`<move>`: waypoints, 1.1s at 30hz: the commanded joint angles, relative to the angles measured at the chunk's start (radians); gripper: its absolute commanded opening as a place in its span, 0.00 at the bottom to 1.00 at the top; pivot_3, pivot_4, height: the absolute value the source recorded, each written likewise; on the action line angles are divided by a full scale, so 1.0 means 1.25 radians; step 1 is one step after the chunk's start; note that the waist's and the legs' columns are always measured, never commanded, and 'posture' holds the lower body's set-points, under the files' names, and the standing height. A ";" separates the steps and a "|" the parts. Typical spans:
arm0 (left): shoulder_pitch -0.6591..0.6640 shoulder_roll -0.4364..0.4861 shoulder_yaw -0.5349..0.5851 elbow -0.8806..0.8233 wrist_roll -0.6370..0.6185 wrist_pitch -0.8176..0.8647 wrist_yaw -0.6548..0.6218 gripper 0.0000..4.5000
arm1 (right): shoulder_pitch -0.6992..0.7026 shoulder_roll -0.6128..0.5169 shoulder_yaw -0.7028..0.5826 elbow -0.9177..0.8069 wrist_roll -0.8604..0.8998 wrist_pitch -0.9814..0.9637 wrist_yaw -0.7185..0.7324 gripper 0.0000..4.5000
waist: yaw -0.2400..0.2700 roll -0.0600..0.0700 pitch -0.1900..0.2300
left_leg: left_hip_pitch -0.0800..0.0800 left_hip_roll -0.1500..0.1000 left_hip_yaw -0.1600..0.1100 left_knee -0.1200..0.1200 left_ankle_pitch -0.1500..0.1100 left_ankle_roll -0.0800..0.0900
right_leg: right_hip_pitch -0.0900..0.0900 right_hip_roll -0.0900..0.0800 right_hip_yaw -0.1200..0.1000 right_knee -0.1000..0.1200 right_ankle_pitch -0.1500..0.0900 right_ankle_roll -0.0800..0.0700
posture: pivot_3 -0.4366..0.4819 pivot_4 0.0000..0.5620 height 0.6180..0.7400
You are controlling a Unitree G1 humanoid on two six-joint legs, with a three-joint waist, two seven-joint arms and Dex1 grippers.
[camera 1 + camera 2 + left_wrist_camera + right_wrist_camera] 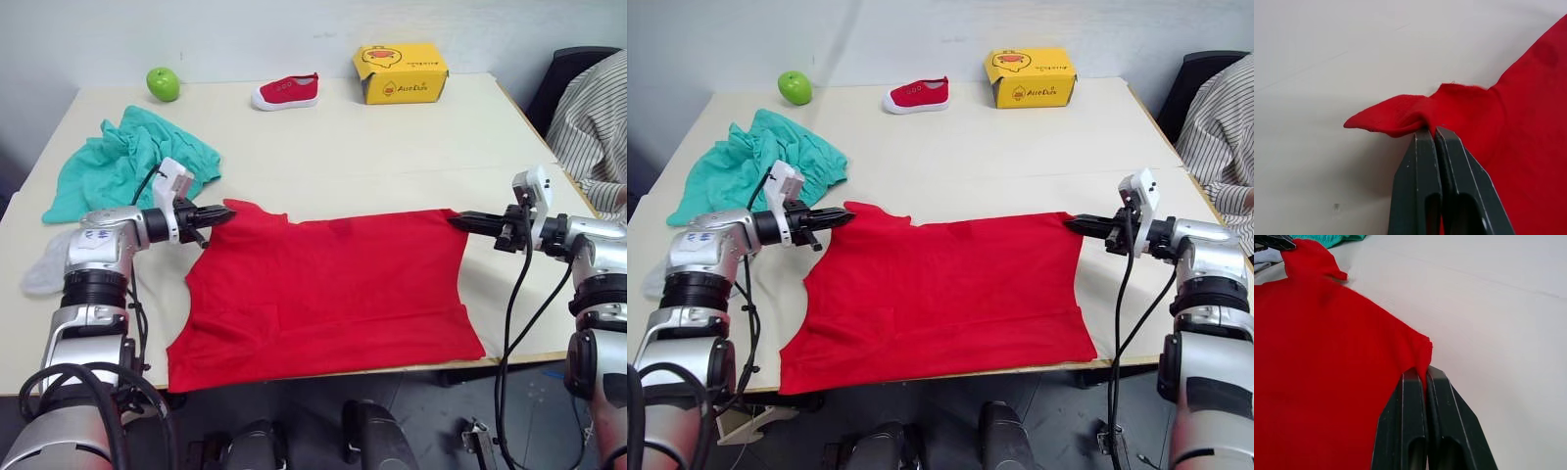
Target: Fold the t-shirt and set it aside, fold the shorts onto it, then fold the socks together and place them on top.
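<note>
Lowest in the frame, the red t-shirt (328,294) lies spread flat on the pale surface (392,147), its near edge hanging just over the front lip of the surface. At mid-height on the left side of the frame, the left hand (223,213) has its two black fingers pressed together, pinching a small peak of red cloth at the shirt's far left corner; at the same height on the right side, the right hand (457,220) is likewise clamped on the far right corner, so the far edge runs taut between them. Both grips take very little cloth, and that is the main risk: if either hand pulls outward or lifts faster than the other, a corner could slip free and the fold would land skewed or bunched. Dragging the shirt toward the front could also tip more of it off the lip. Behind the left hand, in the upper left of the frame, the teal shorts (122,162) lie crumpled, and a grey sock (44,269) sits at the left edge beside the left arm. Farthest back are a green apple (164,83), a small red shoe (286,92) and a yellow box (400,72); a person's striped sleeve (593,122) shows at the right edge.
</note>
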State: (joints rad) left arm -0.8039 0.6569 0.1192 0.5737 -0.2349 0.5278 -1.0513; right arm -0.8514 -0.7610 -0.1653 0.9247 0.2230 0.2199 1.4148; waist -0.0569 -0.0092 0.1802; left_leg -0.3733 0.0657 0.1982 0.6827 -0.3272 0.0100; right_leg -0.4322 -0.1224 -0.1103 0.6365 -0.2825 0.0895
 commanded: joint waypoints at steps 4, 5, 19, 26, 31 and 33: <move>0.119 0.034 0.052 -0.219 -0.072 0.084 0.028 0.01 | 0.097 -0.026 -0.014 -0.087 0.022 0.000 -0.012 0.00 | 0.001 0.000 0.000 | 0.000 0.000 0.000 0.000 0.000 0.000 | 0.000 0.000 0.001 0.000 0.000 0.000 | 0.48 0.27 1.00; 0.143 0.036 0.057 -0.251 -0.077 0.093 0.036 0.01 | 0.113 -0.024 -0.010 -0.091 0.018 -0.010 -0.014 0.00 | 0.002 0.000 0.000 | 0.000 0.000 0.000 0.000 0.000 0.000 | 0.000 0.000 0.001 0.000 0.000 0.000 | 0.48 0.27 1.00; 0.327 0.035 0.070 -0.399 -0.119 0.143 0.127 0.01 | 0.204 0.008 0.003 -0.131 0.010 -0.123 -0.089 0.00 | 0.003 0.000 0.000 | 0.002 0.000 -0.004 0.000 0.000 0.000 | 0.000 0.000 0.003 0.001 0.000 0.000 | 0.48 0.27 1.00; 0.316 0.128 0.082 -0.378 -0.174 0.235 0.058 0.48 | 0.208 -0.040 -0.002 -0.151 -0.002 -0.155 -0.084 0.52 | 0.003 0.000 0.000 | 0.002 0.000 -0.005 0.000 0.000 0.000 | 0.000 -0.001 0.003 0.000 0.000 0.000 | 0.48 0.27 1.00; 0.188 0.143 0.062 -0.234 -0.173 0.274 0.061 0.85 | 0.165 -0.064 0.009 -0.127 -0.007 -0.152 -0.071 0.93 | 0.005 0.000 0.000 | 0.003 0.000 -0.005 0.000 0.000 0.000 | 0.000 -0.001 0.003 -0.001 0.000 0.000 | 0.48 0.27 1.00; 0.144 0.130 0.020 -0.184 -0.146 0.264 0.064 0.85 | 0.141 -0.060 0.020 -0.102 -0.018 -0.156 -0.073 0.93 | 0.004 0.000 0.000 | 0.003 0.000 -0.004 0.000 0.000 0.000 | 0.000 -0.001 0.003 0.000 0.000 0.000 | 0.48 0.27 1.00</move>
State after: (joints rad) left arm -0.6075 0.8251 0.1678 0.3172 -0.4336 0.8641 -0.9731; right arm -0.6565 -0.8165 -0.1394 0.7903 0.2006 0.0401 1.3195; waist -0.0522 -0.0091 0.1802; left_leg -0.3699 0.0652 0.1928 0.6827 -0.3277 0.0097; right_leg -0.4319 -0.1232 -0.1072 0.6376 -0.2827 0.0891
